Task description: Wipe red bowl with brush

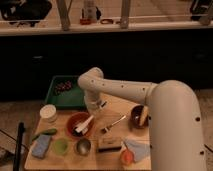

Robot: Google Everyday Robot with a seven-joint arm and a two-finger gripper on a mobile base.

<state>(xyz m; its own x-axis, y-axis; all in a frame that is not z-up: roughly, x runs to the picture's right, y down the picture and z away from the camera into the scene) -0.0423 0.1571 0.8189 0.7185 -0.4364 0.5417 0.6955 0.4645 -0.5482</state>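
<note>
The red bowl (75, 121) is wide and shallow and sits on the wooden table, left of centre. The brush (84, 124) lies slanted inside it, with its white handle rising to the upper right and its dark bristle head low at the bowl's bottom. My gripper (94, 111) hangs from the white arm just above the bowl's right rim. It is shut on the top of the brush handle.
A green tray (56, 99) stands behind the bowl, with a white cup (48, 113) to its left. A metal utensil (114, 123) and a dark brown bowl (137, 115) are on the right. A blue sponge (40, 146), green cup (61, 146), metal cup (83, 146), dark block (108, 145) and small orange cup (127, 157) line the front edge.
</note>
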